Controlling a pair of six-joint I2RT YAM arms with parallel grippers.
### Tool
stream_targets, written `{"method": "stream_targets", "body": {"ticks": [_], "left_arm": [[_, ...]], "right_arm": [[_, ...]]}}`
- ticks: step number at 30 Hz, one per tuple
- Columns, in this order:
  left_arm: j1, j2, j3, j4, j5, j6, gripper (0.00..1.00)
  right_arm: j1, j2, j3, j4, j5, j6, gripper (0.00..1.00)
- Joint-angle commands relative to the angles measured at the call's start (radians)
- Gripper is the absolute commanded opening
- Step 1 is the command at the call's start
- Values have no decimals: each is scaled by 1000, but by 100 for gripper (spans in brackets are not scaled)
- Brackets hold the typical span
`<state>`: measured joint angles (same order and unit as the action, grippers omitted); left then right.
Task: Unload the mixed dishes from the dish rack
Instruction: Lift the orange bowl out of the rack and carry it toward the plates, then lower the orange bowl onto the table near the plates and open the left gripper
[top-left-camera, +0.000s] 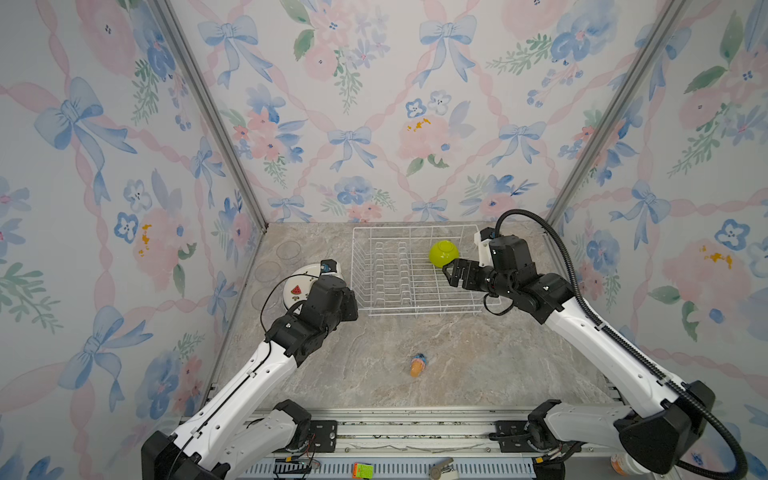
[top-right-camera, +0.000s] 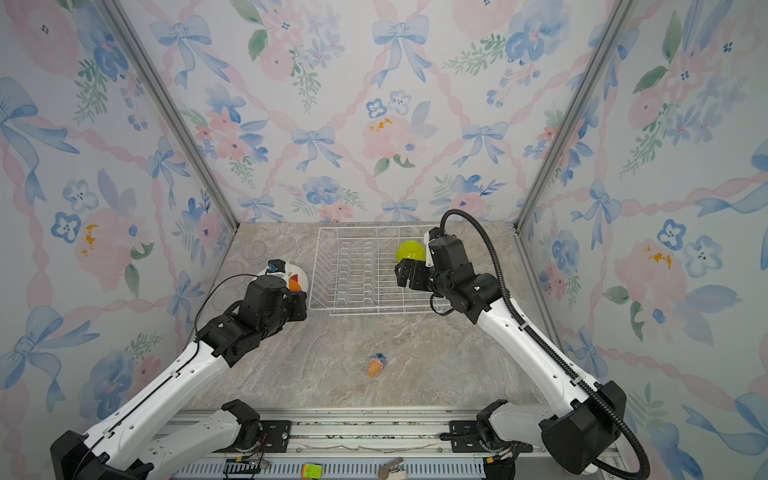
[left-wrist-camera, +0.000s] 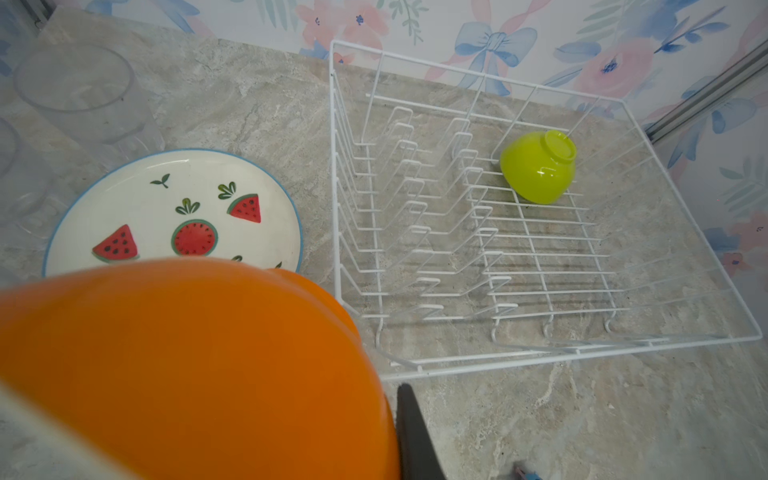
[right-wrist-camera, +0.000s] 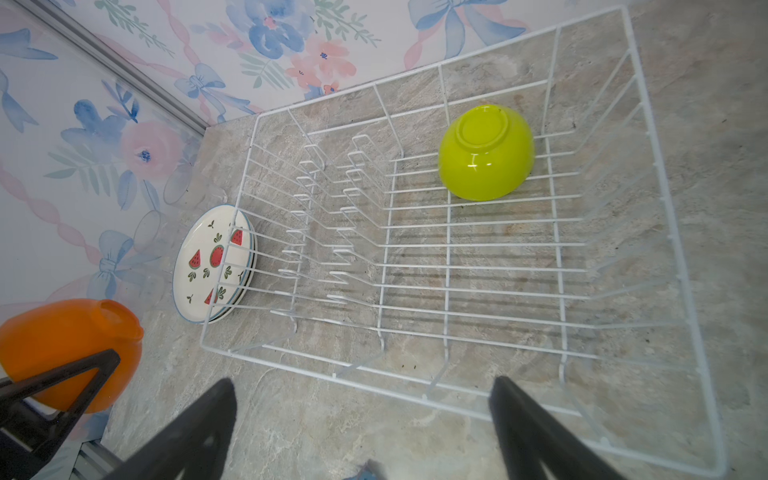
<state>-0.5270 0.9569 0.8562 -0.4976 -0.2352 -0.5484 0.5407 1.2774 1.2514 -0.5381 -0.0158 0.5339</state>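
Observation:
The white wire dish rack (top-left-camera: 415, 313) (right-wrist-camera: 374, 386) stands at the back of the table. A lime-green bowl (top-left-camera: 444, 252) (right-wrist-camera: 486, 151) (left-wrist-camera: 538, 166) lies upside down in its far right part; nothing else is in the rack. My left gripper (right-wrist-camera: 89, 370) is shut on the rim of the orange bowl (right-wrist-camera: 62, 349) (left-wrist-camera: 187, 365) (top-right-camera: 295, 285), which hangs tilted just left of the rack's front corner, near the stacked watermelon plates (left-wrist-camera: 174, 212) (top-left-camera: 297, 286). One finger (left-wrist-camera: 409, 424) shows beside the bowl. My right gripper (top-left-camera: 451, 272) (right-wrist-camera: 361, 399) hovers open over the rack's right front.
Clear glasses (top-left-camera: 289, 249) (left-wrist-camera: 75, 83) stand along the left wall behind the plates. A small orange-and-blue toy (top-left-camera: 417, 365) (top-right-camera: 376, 365) lies on the marble table nearer the front. Flowered walls close in the left, back and right.

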Motion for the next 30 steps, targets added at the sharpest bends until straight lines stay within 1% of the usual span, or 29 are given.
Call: {"method": "stream_targets", "body": {"ticks": [1,5,7,10,12,17,22,30], "left_arm": [[2,-41,-19,-69,10,-23,0],[1,-80,-58,-125,44,-46,0],[-1,-99,-88,-133,79,-59,0],[-13,-96,-112,-146,138,-75,0],[-30,-80,-159,-149,154,-89,0],[-71,-1,-184,-147,141,-99,0],[-82,96,-179,-147,134,-96,0],[-84,178,-155,-145,99,-84,0]], "right_arm": [[8,23,36,4,-15,-29,97],[3,46,43,0,-21,-32,97],[-2,53,48,-3,-21,-34,97],[-11,62,48,-2,-20,-35,97],[-18,65,46,1,-21,-34,97],[-34,79,42,9,-33,-34,97],[-48,97,35,9,-47,-36,97],[-71,99,4,21,-63,-43,97]]}}
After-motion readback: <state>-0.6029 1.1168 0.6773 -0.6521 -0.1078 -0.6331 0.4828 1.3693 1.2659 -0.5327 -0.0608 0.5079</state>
